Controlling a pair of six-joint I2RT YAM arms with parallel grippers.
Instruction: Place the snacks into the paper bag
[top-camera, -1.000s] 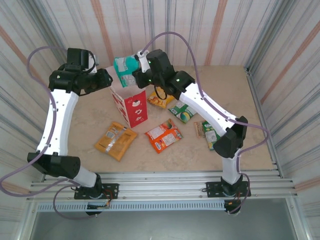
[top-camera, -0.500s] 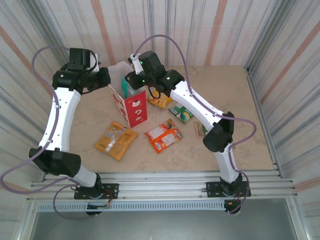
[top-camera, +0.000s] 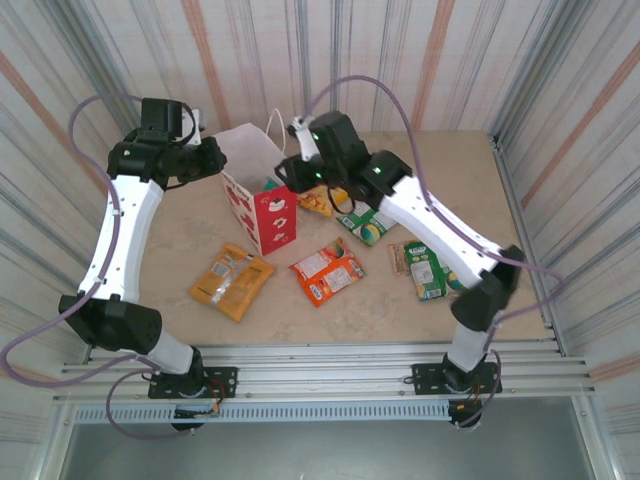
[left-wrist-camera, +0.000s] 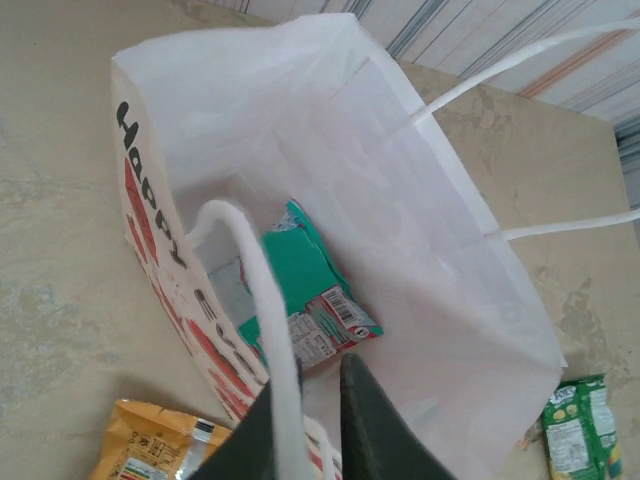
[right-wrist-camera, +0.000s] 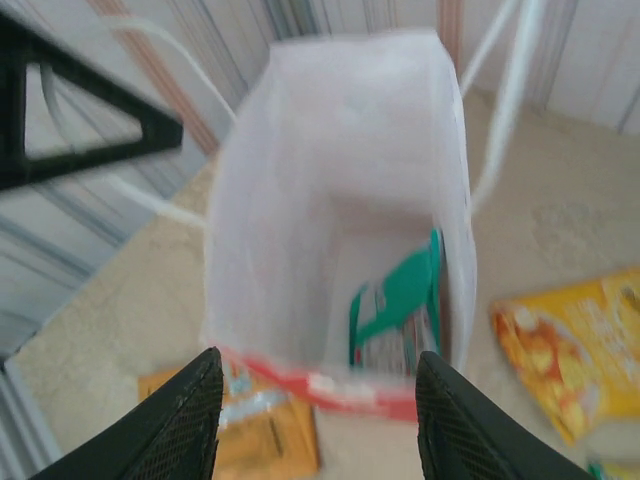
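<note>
The paper bag (top-camera: 275, 222) stands upright at the back left of the table, its mouth wide open (left-wrist-camera: 330, 160). A teal packet (left-wrist-camera: 300, 290) lies inside it, leaning on the near wall (right-wrist-camera: 400, 300). My left gripper (top-camera: 213, 160) is at the bag's left rim, shut on a thin white handle (left-wrist-camera: 262, 300) that runs between its fingers (left-wrist-camera: 372, 425). My right gripper (top-camera: 288, 172) hovers open over the bag's right side, with nothing between its fingers (right-wrist-camera: 185, 420). The other snacks lie on the table: a yellow-orange packet (top-camera: 232, 282), an orange one (top-camera: 328, 270), a yellow one (top-camera: 322, 203), two green ones (top-camera: 365, 225) (top-camera: 428, 270) and a brown bar (top-camera: 400, 258).
Corrugated walls close in the table on three sides. The bag's second handle (left-wrist-camera: 560, 225) sticks out to the right. Both arms' cables loop above the back of the table.
One second ago my right gripper held the teal packet above the bag. It lowered it in, let go, and has drawn back to the right, open. The left gripper, part open then, has closed.
</note>
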